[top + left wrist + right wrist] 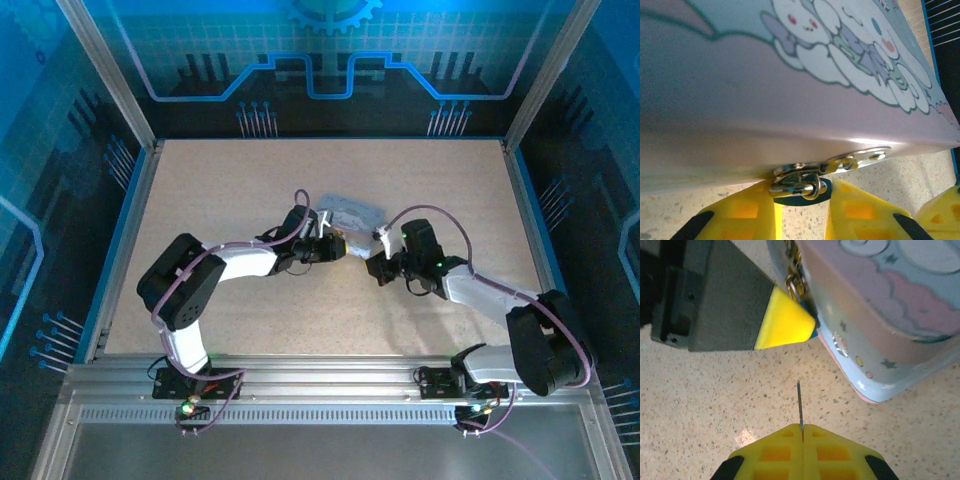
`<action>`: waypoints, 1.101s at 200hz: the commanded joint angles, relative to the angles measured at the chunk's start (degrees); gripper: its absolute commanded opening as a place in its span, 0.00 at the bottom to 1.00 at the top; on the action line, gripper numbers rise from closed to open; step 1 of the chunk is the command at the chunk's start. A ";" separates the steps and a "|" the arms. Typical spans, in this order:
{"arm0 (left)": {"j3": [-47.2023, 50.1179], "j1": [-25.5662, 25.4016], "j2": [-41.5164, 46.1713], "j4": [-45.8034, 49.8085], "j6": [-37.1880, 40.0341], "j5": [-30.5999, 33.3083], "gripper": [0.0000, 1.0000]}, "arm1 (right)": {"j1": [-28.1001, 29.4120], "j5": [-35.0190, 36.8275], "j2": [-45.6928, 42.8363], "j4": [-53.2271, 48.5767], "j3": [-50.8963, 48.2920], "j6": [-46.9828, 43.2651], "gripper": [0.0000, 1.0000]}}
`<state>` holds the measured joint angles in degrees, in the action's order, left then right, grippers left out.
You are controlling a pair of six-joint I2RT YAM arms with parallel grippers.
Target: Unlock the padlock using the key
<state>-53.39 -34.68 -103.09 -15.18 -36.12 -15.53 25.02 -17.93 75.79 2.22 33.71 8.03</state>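
Observation:
The padlock (792,198) is a small dark teal body hanging by its silver shackle from the hasp on the tin's front edge. The yellow fingers (742,217) of my left gripper (804,187) close on it from both sides. In the right wrist view a sliver of the padlock (813,333) shows behind the left gripper's yellow fingertip. My right gripper (802,428) is shut on the key (799,402), a thin dark blade sticking straight out. Its tip is a short way from the lock and not touching it. From above, the left gripper (336,247) and right gripper (379,264) face each other.
The pastel blue and pink tin (350,213) with a cartoon print lies flat behind both grippers on the speckled table (250,180). Its rounded blue corner (875,385) is close to the right of the key. Blue walls and metal rails frame the table.

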 commanded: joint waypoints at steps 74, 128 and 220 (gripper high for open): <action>0.13 -0.62 4.56 1.20 -5.98 -2.40 0.17 | 5.92 9.22 3.82 6.89 -2.16 -1.90 0.00; 0.03 -0.79 5.40 2.95 -6.24 -1.98 0.15 | 6.36 11.59 4.63 8.72 -2.16 -3.37 0.00; 0.56 -1.01 5.88 2.87 -8.18 -2.10 0.15 | 8.25 11.26 6.64 9.95 -0.58 -5.18 0.00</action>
<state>-53.30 -35.11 -99.74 -10.55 -43.64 -16.36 31.99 -6.83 81.30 10.79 31.92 4.25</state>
